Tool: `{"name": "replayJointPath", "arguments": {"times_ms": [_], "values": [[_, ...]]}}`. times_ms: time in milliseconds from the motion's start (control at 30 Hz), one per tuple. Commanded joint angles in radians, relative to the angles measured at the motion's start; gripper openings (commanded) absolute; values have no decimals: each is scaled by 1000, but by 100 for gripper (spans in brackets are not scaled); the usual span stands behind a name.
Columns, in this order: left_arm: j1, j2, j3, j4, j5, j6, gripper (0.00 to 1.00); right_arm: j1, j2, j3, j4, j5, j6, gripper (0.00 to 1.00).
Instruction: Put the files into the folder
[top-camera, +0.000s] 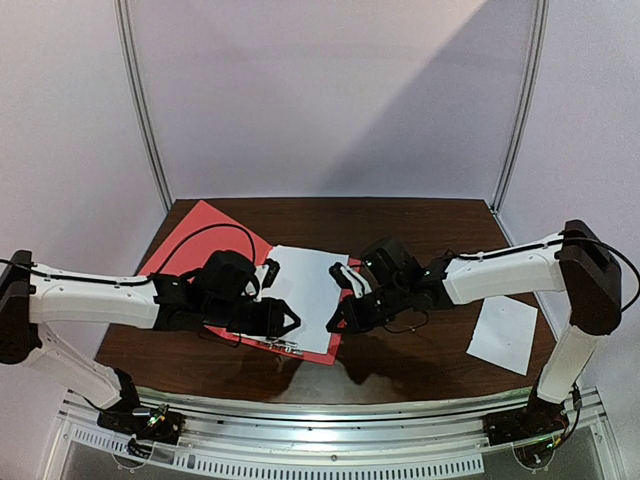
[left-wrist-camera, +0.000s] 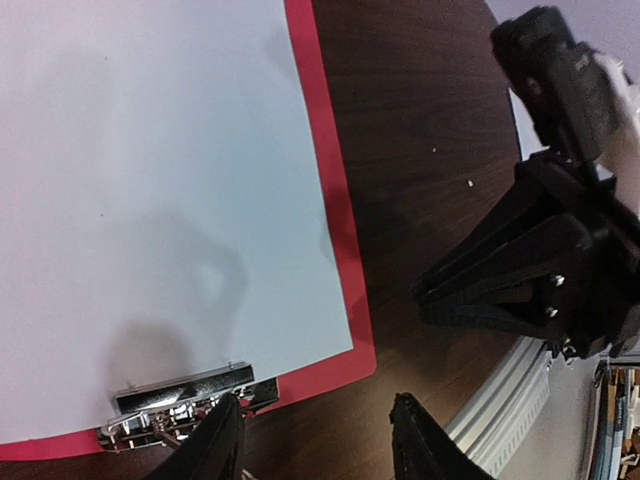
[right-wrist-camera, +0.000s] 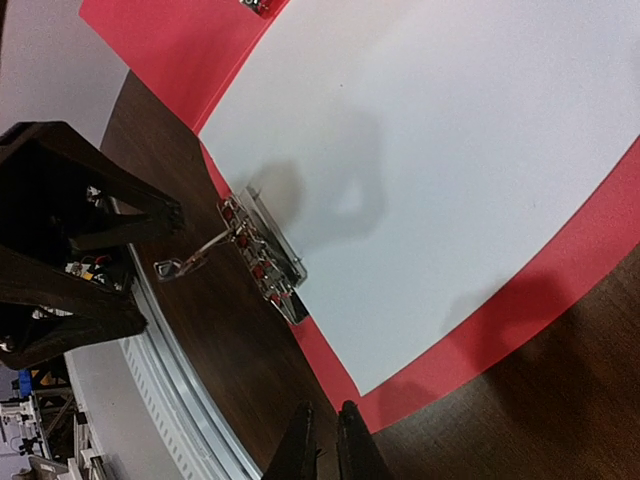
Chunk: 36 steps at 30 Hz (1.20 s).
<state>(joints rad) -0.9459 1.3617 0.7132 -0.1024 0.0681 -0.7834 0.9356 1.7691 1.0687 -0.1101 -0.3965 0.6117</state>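
red card framed the large white sheet (top-camera: 305, 285): the red folder (top-camera: 200, 230) lay open and flat on the dark wooden table (top-camera: 420, 215), left of the middle, and the sheet rested on its right half, leaving a narrow red margin along the sheet's right and near edges. a metal clip (top-camera: 283, 345) sat on the folder's near edge, its silver bar right at the paper's near edge; whether it pinned the paper could not be told. the small white sheet (top-camera: 503, 333) lay alone on the bare wood at the right, well apart from the folder and near the right arm's upright link. the left gripper (top-camera: 292, 320) hung low over the folder's near edge, reaching in from the left; its own camera showed its fingers about half spread with nothing between them, one finger (left-wrist-camera: 225, 440) just beside the clip (left-wrist-camera: 185, 395), the other out over bare table past the folder's near right corner. the right gripper (top-camera: 335, 323) came in from the right and pointed down toward that same corner, close to the left gripper without touching it. in the right wrist view its fingers (right-wrist-camera: 300, 450) were all but pressed together, gripping nothing, above the wood just off the folder's red border, with the clip (right-wrist-camera: 262, 258) further left.
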Motion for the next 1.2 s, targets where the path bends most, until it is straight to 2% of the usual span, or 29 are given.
{"name": "replayJointPath", "arguments": {"times_ms": [0,100,167,467,667,867,1167], "values": [[-19,-12,79,-56,-58,27,51,-2,-54,-22,-39,24,-28,9],[-5,-54,109,-168,-165,54,55,0,-60,-19,-36,-4,-30,11],[19,-84,105,-222,-188,70,55,3,-60,-13,-30,-29,-30,14],[76,-202,-47,-317,-183,82,49,45,0,78,-76,-11,-53,30],[76,-184,-110,-250,-105,113,47,44,41,115,-123,19,-56,33],[75,-95,-126,-174,-46,158,45,44,45,116,-139,41,-54,33],[75,-5,-103,-139,-53,182,40,43,46,108,-149,48,-55,32]]}}
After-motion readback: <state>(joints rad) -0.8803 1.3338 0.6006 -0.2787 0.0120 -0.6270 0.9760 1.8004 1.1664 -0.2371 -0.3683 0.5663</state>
